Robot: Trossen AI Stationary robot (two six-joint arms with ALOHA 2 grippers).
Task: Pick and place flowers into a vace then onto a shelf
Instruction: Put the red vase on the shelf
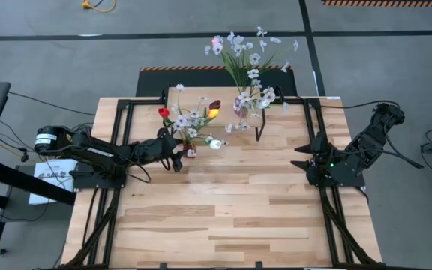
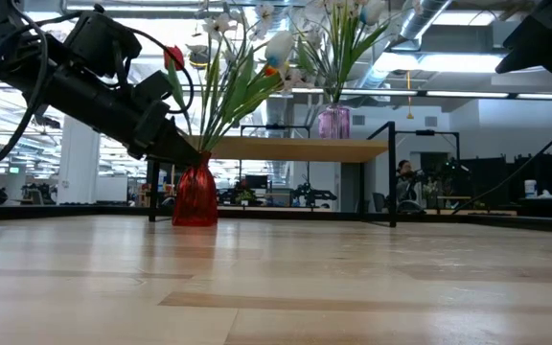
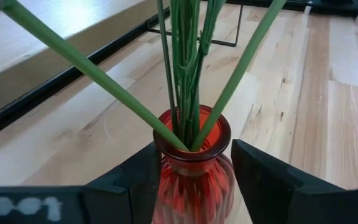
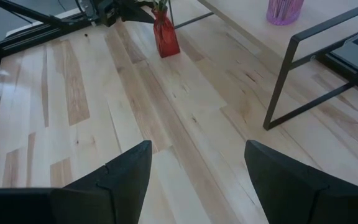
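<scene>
Red glass vase on table, left-centre, just before shelf. Left gripper astride vase neck, fingers close on both sides, contact not sure. Flowers inside, stems light, bendy. Glass likely slippery, fragile: hold low neck, firm, upright. Right gripper spread, idle, right side. Far: purple vase on shelf.
</scene>
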